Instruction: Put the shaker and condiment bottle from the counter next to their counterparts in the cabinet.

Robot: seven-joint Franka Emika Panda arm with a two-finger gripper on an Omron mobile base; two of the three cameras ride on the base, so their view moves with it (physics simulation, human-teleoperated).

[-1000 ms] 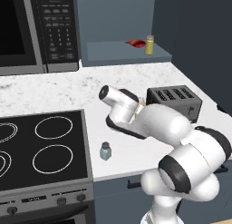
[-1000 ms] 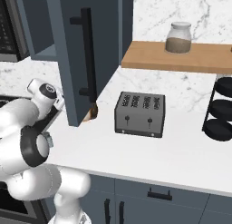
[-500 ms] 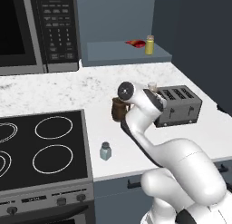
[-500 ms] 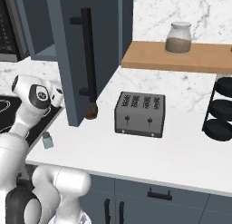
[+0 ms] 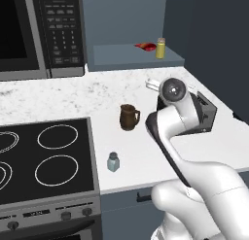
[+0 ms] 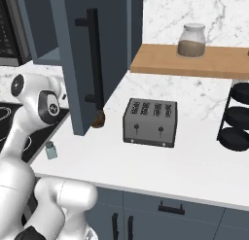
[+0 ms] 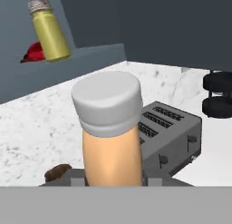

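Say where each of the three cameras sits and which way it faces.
Left base view: behind the arm's left, looking down over the counter, shaker, mug and cabinet; white arm at lower right.
Right base view: behind its right, facing the toaster; arm at lower left.
Hand view: on the hand, looking past the gripped condiment bottle toward the yellow-green jar.
All three share the toaster.

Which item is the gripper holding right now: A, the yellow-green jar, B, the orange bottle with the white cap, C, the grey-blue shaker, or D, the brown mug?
B: the hand view shows the orange condiment bottle upright in the gripper, while the shaker stands on the counter.
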